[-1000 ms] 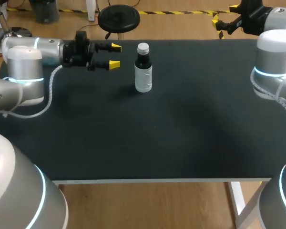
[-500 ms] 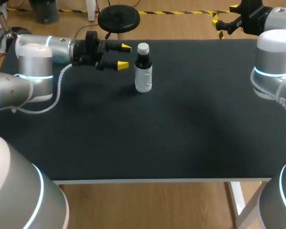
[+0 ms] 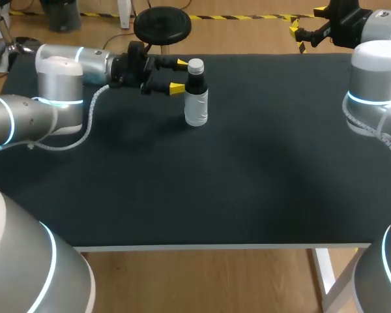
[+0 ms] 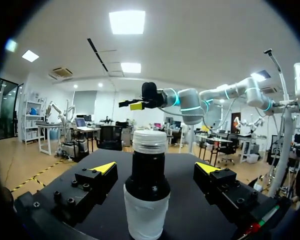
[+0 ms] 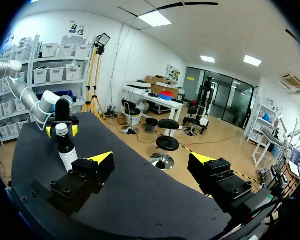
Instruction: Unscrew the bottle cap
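A dark bottle (image 3: 195, 98) with a white label and a pale screw cap (image 3: 195, 65) stands upright at the back middle of the black table (image 3: 247, 182). My left gripper (image 3: 179, 75) lies level at neck height just left of it, open, its yellow tips short of the bottle. In the left wrist view the bottle (image 4: 146, 190) and its cap (image 4: 150, 141) stand just ahead, centred between the wide fingers of the gripper (image 4: 156, 167), and nothing touches them. My right gripper (image 3: 306, 23) hangs open beyond the table's far right corner; from its own view (image 5: 151, 159) the bottle (image 5: 66, 147) is far off.
The table's far edge runs just behind the bottle. My right arm's elbow (image 3: 375, 85) stands over the table's right side. My left arm's links (image 3: 52, 98) stretch over the back left of the table.
My left gripper has moved right, towards the bottle, still open. The bottle and the right arm have stayed put.
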